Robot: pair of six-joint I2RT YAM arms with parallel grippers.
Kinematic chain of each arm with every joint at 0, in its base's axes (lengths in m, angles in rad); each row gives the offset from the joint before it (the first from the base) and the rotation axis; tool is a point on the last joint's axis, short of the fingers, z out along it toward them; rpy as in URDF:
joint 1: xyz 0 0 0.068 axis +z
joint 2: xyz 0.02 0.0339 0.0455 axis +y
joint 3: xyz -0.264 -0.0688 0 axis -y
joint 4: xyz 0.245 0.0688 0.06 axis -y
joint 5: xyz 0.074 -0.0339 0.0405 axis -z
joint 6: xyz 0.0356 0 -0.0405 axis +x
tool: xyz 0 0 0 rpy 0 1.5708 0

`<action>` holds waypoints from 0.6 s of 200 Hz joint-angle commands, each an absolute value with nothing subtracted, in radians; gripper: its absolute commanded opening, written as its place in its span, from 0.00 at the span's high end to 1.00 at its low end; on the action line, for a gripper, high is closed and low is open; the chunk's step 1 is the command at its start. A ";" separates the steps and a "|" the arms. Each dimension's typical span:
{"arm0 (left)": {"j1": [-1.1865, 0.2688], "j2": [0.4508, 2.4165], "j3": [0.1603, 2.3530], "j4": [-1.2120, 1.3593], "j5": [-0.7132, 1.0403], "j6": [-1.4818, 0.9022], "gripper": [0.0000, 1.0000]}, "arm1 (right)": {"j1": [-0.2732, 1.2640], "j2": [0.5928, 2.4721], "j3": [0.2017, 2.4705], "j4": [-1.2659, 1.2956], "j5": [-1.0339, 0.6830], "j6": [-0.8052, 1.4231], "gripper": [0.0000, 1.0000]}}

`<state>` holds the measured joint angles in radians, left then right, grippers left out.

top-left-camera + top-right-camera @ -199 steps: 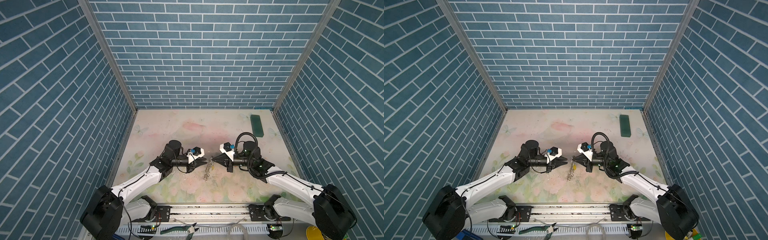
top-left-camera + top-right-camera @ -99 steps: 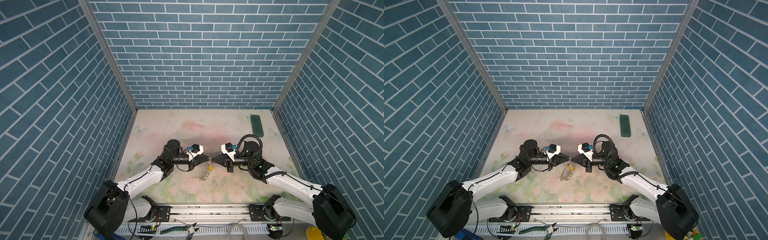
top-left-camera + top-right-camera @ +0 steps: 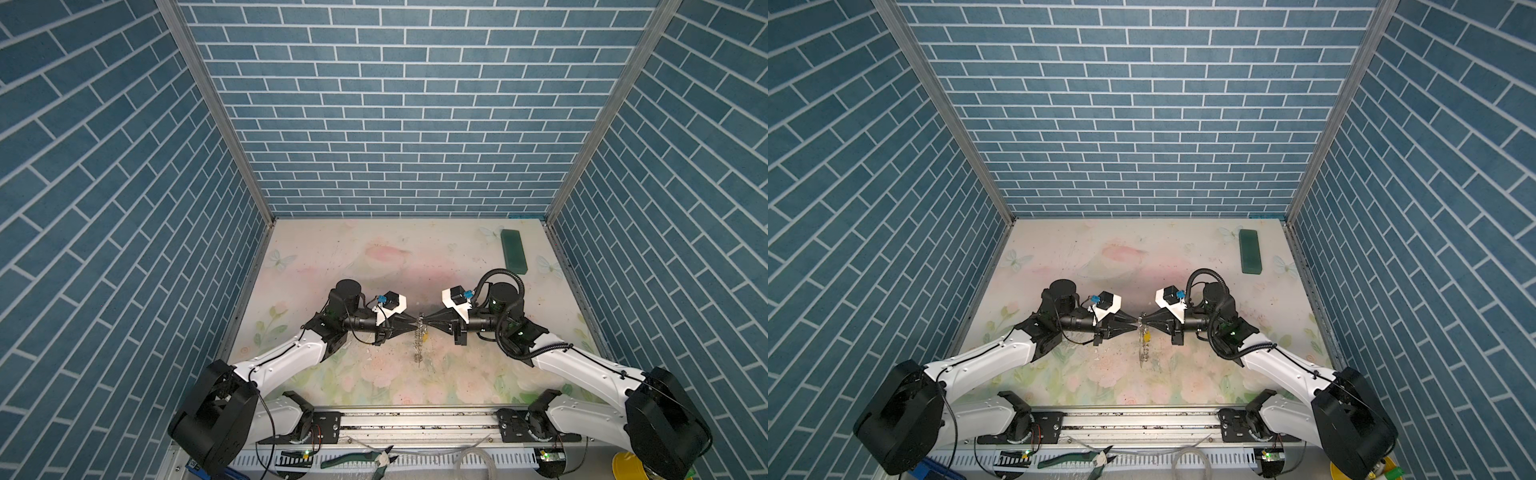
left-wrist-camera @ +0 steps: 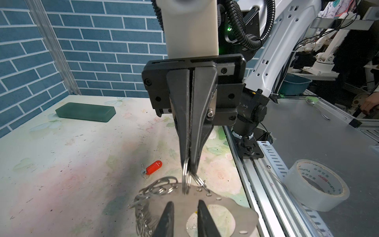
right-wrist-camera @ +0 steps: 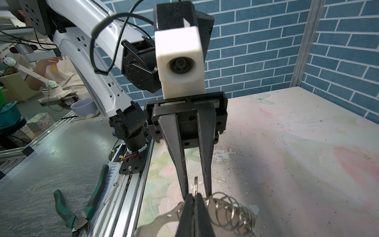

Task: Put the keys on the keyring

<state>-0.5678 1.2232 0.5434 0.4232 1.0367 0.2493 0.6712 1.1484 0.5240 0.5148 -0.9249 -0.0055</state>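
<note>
The keyring (image 3: 418, 345) (image 3: 1144, 349) hangs on edge over the table's middle: a grey flat plate (image 4: 225, 203) fringed with silver wire rings (image 5: 231, 213). My right gripper (image 3: 426, 322) (image 5: 193, 197) is shut on one ring at its top. My left gripper (image 3: 414, 322) (image 4: 184, 203) faces it tip to tip and is narrowly open, a ring standing untouched between its fingers (image 5: 207, 184). A yellow key (image 3: 1146, 337) shows against the keyring; whether it is attached I cannot tell. The red key (image 4: 153, 166) lies loose on the table below.
A dark green block (image 3: 513, 257) (image 4: 85, 112) lies at the back right, near the wall. Off the mat, green-handled pliers (image 5: 82, 205) lie beside the front rail. A roll of clear tape (image 4: 315, 184) lies there too.
My left gripper has hardly moved, its tips still close to the right gripper's at the keyring's top. Its jaws are as narrow as a second ago. The right gripper kept its grip.
</note>
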 commanded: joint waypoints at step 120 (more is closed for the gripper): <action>-0.561 1.241 0.543 0.519 1.097 0.186 0.82 | 0.676 1.169 0.523 0.583 -0.971 -0.011 1.00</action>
